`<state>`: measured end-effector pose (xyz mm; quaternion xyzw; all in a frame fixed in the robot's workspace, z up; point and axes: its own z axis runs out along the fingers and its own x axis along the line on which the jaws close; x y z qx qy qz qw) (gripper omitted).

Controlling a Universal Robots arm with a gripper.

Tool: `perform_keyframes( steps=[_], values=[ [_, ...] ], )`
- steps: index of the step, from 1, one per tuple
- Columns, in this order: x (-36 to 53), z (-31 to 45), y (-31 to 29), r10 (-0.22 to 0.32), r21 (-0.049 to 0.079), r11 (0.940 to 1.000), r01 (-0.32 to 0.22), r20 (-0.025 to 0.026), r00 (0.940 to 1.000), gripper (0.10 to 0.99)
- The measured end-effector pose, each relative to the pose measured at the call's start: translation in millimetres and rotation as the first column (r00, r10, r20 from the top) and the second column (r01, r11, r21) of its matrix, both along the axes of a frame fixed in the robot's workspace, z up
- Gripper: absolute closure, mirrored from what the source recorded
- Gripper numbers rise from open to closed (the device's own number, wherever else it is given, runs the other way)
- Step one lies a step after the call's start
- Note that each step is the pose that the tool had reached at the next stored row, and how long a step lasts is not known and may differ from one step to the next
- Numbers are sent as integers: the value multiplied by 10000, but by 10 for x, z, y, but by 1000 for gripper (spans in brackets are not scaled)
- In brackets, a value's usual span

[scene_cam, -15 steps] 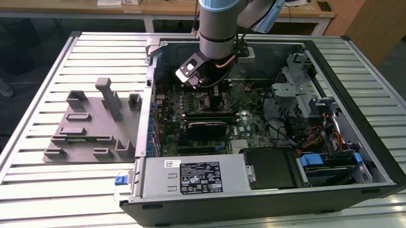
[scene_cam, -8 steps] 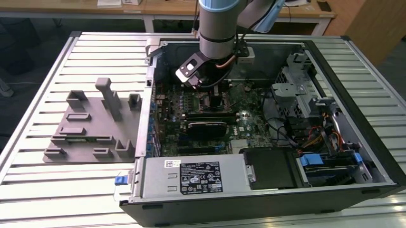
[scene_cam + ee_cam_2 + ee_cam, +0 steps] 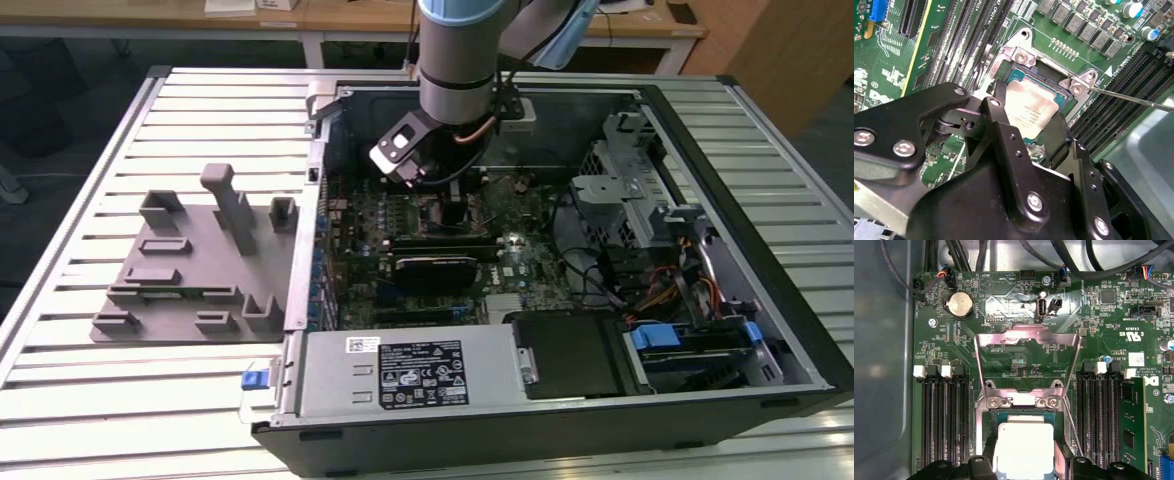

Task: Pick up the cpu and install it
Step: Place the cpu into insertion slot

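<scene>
The cpu (image 3: 1030, 102) (image 3: 1024, 447), a flat square chip with a silver top, lies in the motherboard socket (image 3: 1021, 56) with teal socket edge showing around it. My gripper (image 3: 1030, 114) (image 3: 1026, 462) is straight over it, and its black fingers (image 3: 996, 107) stand against two opposite edges of the chip, shut on it. The socket's metal load plate (image 3: 1026, 337) is flipped open away from the chip. A thin latch lever (image 3: 1134, 98) sticks out beside the socket. In the exterior view the gripper (image 3: 434, 185) reaches down into the open computer case (image 3: 694, 140).
Memory slots (image 3: 944, 415) flank the socket, with a memory stick (image 3: 1131, 427) on one side. Black cables (image 3: 979, 255) run along the board's edge. A grey fixture (image 3: 200, 260) lies on the table at the exterior view's left. The power supply (image 3: 414, 372) and drive cage (image 3: 627, 190) crowd the case.
</scene>
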<state>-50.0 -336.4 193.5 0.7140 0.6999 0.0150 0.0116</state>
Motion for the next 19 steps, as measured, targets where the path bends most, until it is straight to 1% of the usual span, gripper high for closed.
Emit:
perform_keyframes(
  steps=[5,6,7,9,10,12,19],
  values=[
    [0,7,-5,0,14,10000,0,-4,10000,553],
    [-1,1,-12,5,15,10000,-5,-6,10000,553],
    [-1,-28,-17,41,6,10000,-41,-10,10000,553],
    [-1,-31,-17,42,13,10000,-42,-6,10000,553],
    [-1,-31,-17,42,27,10000,-42,-7,10000,553],
    [-1,-30,-18,43,117,9999,-43,-6,10000,553],
    [-1,-31,-17,41,130,9999,-41,-6,10000,553]
  ],
)
